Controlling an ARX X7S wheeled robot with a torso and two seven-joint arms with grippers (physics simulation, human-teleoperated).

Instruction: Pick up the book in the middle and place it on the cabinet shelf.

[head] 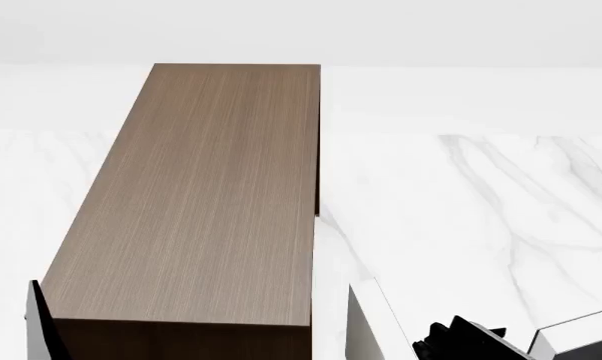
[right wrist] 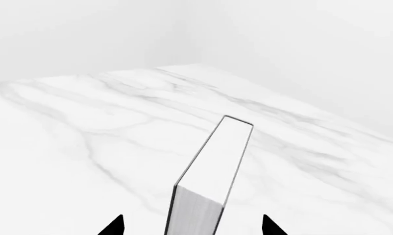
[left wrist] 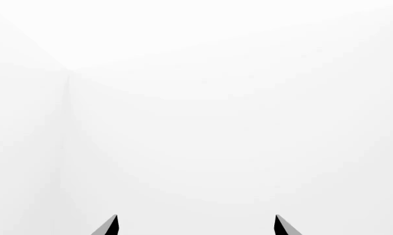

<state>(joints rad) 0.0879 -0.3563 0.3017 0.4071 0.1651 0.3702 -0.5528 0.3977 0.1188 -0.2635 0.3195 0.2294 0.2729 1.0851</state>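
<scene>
The book (right wrist: 213, 161) has thin dark covers and a white page block. It sticks out forward between my right gripper's (right wrist: 192, 225) fingertips. The tips stand a little off its covers, and the gripper is open and does not hold it yet. In the head view the book (head: 364, 326) is at the bottom, just right of the cabinet (head: 201, 202), beside the black right gripper (head: 462, 341). The cabinet's long brown wood-grain top is bare. My left gripper (left wrist: 196, 225) is open and empty, facing white walls. One of its fingers (head: 39, 322) shows left of the cabinet's near corner.
A white marble floor (head: 481, 225) spreads to the right of the cabinet and under the book (right wrist: 85, 137). White walls stand behind. A white-edged dark part (head: 576, 334) shows at the bottom right corner; I cannot tell what it is.
</scene>
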